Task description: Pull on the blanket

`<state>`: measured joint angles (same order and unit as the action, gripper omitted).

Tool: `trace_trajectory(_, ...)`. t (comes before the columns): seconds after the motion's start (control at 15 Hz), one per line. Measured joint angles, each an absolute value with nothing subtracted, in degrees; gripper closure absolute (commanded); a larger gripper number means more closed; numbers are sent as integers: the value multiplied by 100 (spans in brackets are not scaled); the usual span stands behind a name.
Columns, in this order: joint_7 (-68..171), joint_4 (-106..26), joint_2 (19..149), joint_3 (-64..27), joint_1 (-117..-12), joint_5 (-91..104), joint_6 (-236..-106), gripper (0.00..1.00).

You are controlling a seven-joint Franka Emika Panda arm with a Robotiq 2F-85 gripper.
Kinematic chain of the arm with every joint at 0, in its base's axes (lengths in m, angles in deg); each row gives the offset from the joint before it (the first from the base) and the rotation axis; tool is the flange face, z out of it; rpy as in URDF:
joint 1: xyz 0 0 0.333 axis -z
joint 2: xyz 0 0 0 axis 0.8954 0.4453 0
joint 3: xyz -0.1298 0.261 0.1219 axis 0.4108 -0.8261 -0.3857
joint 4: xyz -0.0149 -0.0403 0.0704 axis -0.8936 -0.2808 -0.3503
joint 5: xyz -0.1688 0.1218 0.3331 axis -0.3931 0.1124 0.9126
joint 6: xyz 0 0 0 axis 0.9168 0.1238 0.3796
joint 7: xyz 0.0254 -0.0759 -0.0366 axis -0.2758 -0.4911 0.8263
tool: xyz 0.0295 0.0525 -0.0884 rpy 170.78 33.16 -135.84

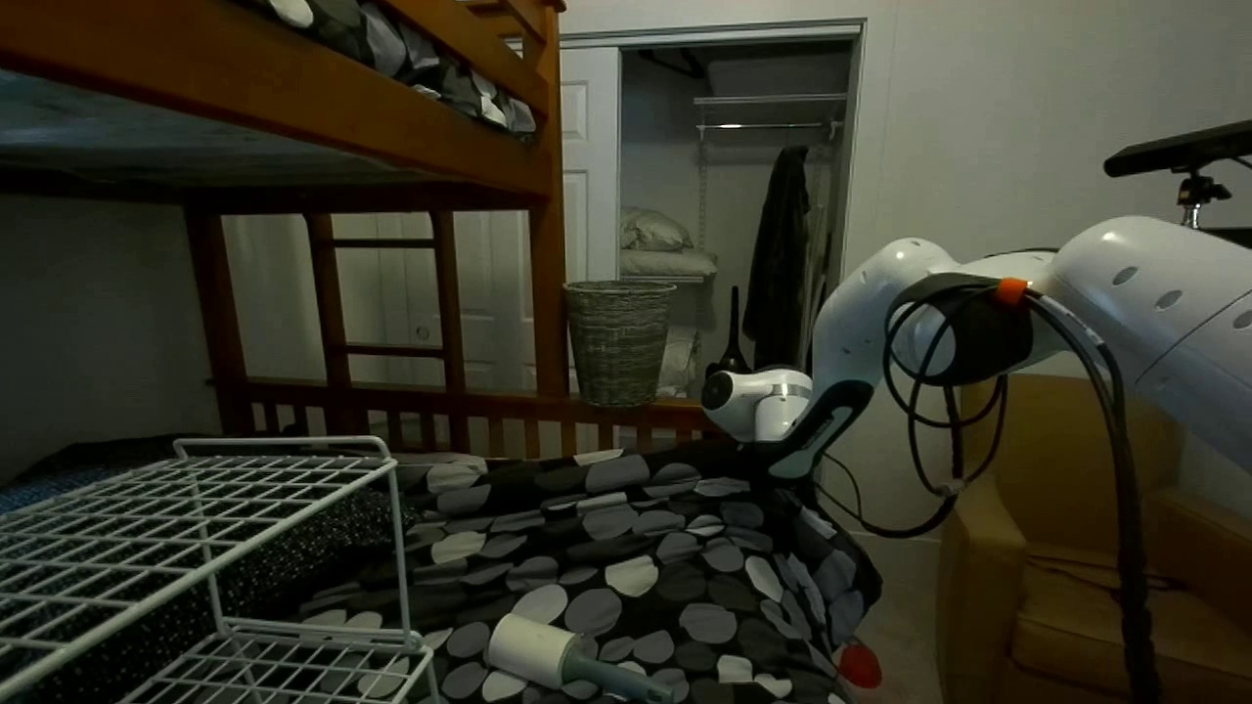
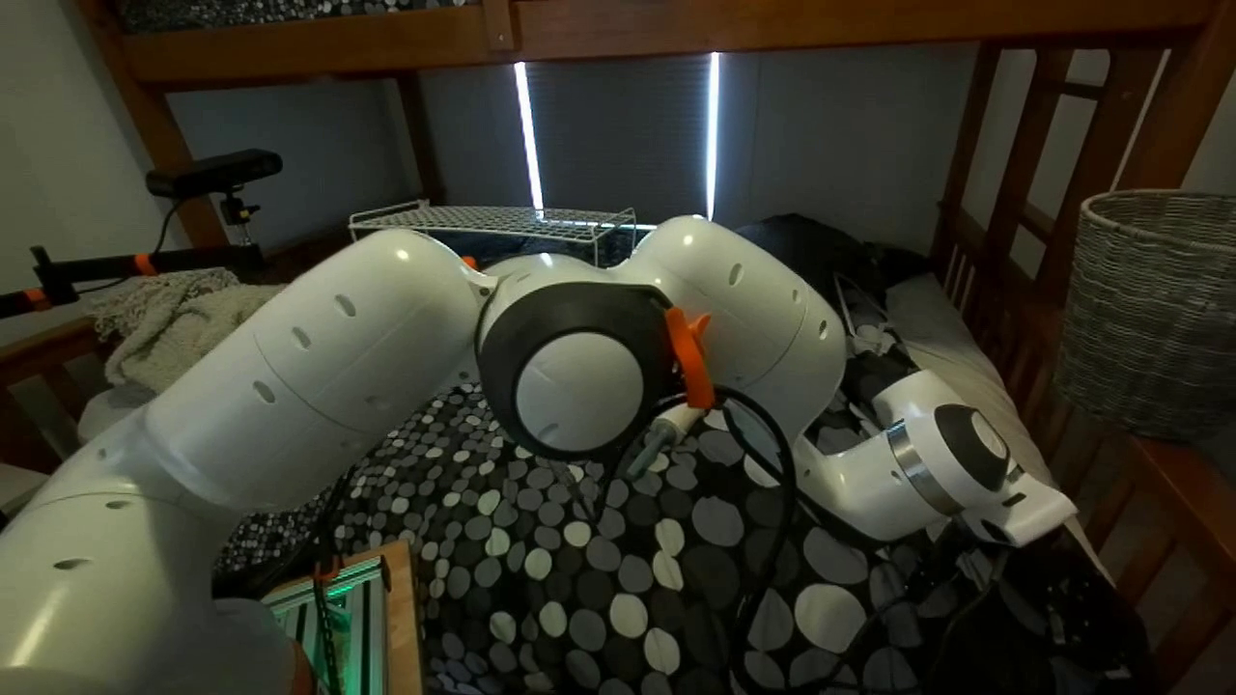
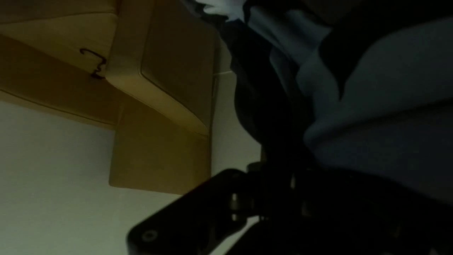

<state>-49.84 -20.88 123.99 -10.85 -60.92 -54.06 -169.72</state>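
Observation:
The blanket, black with grey and white rounded spots, covers the lower bunk. It also shows in an exterior view, below and around the arm. In the wrist view the blanket hangs in dark folds that run down into the jaws. My gripper has its fingers close together on dark cloth and looks shut on the blanket, though the picture there is very dark. In both exterior views the fingertips are hidden behind the arm or lost in dark cloth. The blanket is bunched and raised at its edge by the wrist.
A white wire rack stands on the bed. A white roller with a grey handle lies on the blanket. A wicker basket sits by the bed rail. A tan armchair stands beside the bed. The upper bunk overhangs.

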Motion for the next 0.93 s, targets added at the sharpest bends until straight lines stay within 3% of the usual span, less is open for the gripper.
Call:
trace_trajectory(0.33, -5178, -1211, 13064, -1007, -6068, -5237, -16979, 98)
trace_trajectory(0.8, -4229, -450, 13664, -958, -5685, -5101, -18203, 98)
trace_trajectory(0.87, -4027, -346, 13730, -958, -5632, -4994, -18322, 69)
trace_trajectory(0.93, -3840, -245, 13790, -959, -5591, -4868, -18393, 67)
